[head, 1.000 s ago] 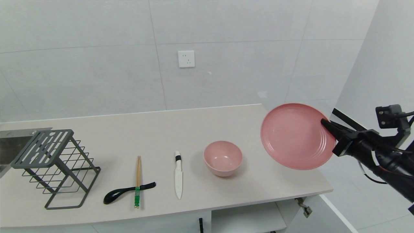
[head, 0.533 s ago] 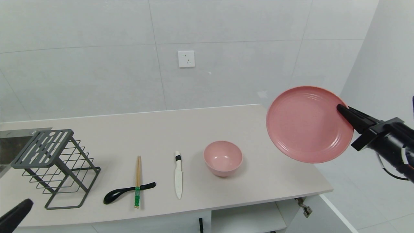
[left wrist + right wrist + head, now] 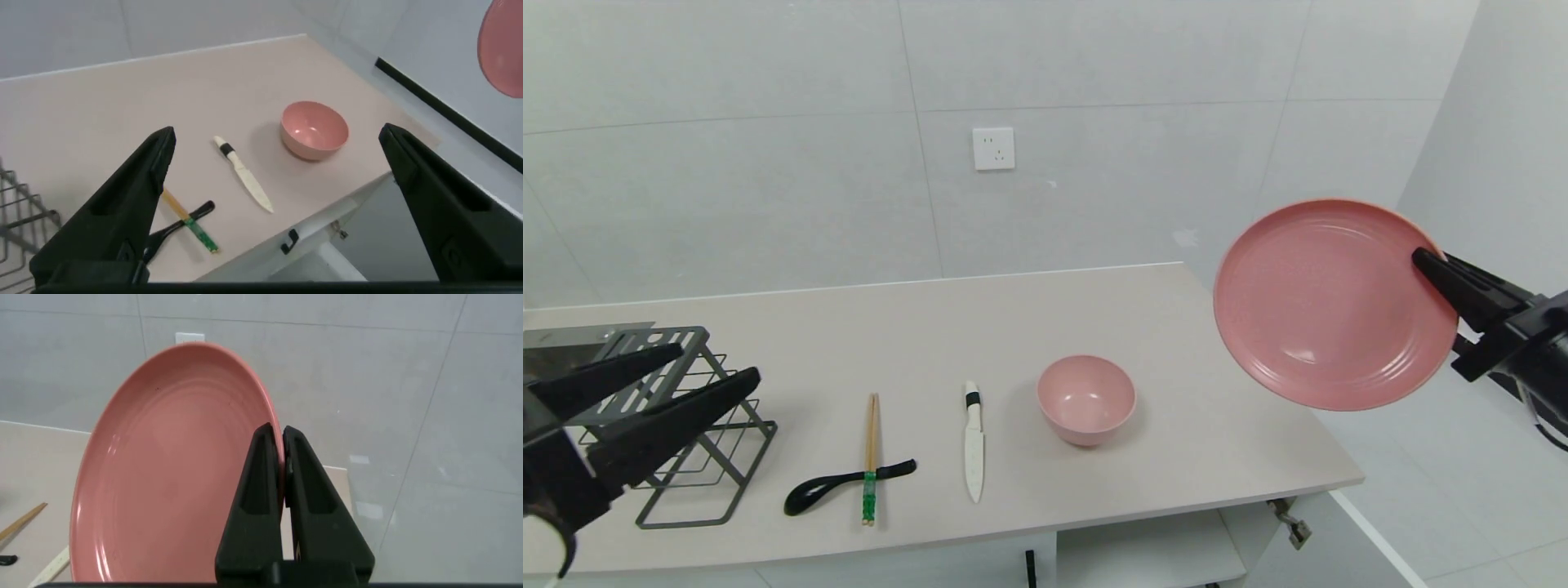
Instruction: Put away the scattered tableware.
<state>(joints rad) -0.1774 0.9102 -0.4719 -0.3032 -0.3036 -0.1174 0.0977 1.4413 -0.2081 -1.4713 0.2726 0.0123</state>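
Head view: my right gripper [image 3: 1429, 265] pinches the pink plate [image 3: 1331, 302] by its rim, in the air at 2 o'clock from the bowl [image 3: 1086, 398], tilted, probably for slotting. The left gripper [image 3: 717, 363] is spread and empty by the rack [image 3: 645, 335], at 9 o'clock on the counter. Left wrist view: fingers released, nothing held. Right wrist view: fingers clamped on the rim.

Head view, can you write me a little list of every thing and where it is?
plate: pink, tilted, held in the air at the counter's right end
right gripper: shut on the plate's rim
left gripper: open, in front of the rack
bowl: pink, upright on the counter
knife: white, left of the bowl
spoon: black, near the counter's front edge
chopsticks: lying across the spoon's handle
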